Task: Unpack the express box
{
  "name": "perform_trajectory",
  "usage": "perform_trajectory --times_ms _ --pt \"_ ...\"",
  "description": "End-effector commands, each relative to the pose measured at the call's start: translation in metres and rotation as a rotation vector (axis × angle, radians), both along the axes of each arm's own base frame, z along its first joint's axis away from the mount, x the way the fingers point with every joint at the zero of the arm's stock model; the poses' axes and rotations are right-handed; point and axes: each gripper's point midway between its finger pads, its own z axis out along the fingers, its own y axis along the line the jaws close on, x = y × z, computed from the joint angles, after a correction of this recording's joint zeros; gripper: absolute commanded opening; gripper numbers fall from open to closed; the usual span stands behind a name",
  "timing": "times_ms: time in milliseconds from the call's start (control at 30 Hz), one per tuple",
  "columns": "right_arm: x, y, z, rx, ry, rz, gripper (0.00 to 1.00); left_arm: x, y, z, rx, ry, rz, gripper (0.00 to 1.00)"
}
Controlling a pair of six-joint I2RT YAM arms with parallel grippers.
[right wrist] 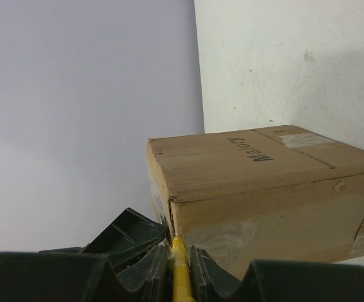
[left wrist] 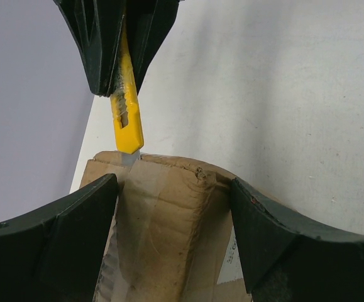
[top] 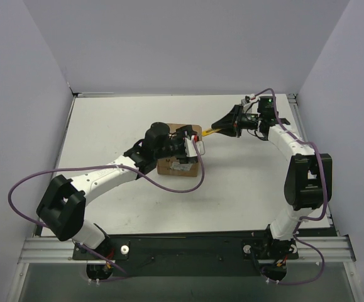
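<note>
My left gripper [top: 191, 143] sits on top of the box [top: 178, 165], which stands near the middle of the bench [top: 244, 182]. It is spread wide and grips the box between its fingers. In the left wrist view its 2 fingers [left wrist: 75, 226] flank the taped strip on the box top. They press on the cardboard.

Just beyond, at the far top edge of the box, the knife [left wrist: 126, 113] points in from the right. Its short blade tip touches the cardboard where the tape [left wrist: 159, 214] folds over the edge. The right gripper [top: 227, 124] is clamped tight on the yellow handle, with the box at the lower right of its own camera view.

I judge the step in hand to be slitting the tape seam. To do it well I want the left gripper holding on firmly, so the box does not slide under the blade's push. The blade should stay shallow, through the tape only, so nothing inside gets cut. The cut line runs straight between my left fingers, so I would hold it centred and stop short of them. If the handle twists in the grip, I would pause and reset the angle.
</note>
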Motion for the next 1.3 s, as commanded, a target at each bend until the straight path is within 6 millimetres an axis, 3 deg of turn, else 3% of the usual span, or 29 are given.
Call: perform_trajectory --times_ms 0,367,633,833,1000,1133,1267 --pt "-0.037 0.011 0.015 0.077 0.075 0.127 0.0 0.043 0.022 0.008 0.025 -0.109 0.169 0.81" --pt "-0.049 0.016 0.02 0.073 0.091 0.155 0.0 0.059 0.02 0.009 0.015 -0.118 0.234 0.8" --pt "-0.05 0.015 0.019 0.066 0.086 0.156 0.0 0.06 0.02 0.009 0.004 -0.108 0.242 0.8" --pt "-0.051 0.0 0.028 -0.1 -0.075 0.136 0.0 0.059 0.019 0.013 -0.032 -0.037 0.234 0.79" --pt "-0.017 -0.032 0.035 -0.261 -0.232 0.023 0.0 0.034 0.01 0.013 -0.055 0.012 0.111 0.8" --pt "0.009 -0.049 0.061 -0.336 -0.364 -0.013 0.0 0.012 0.005 0.014 -0.076 0.094 0.049 0.8" --pt "0.022 -0.074 0.073 -0.412 -0.411 -0.057 0.0 -0.004 0.0 0.05 -0.143 0.082 -0.016 0.8"
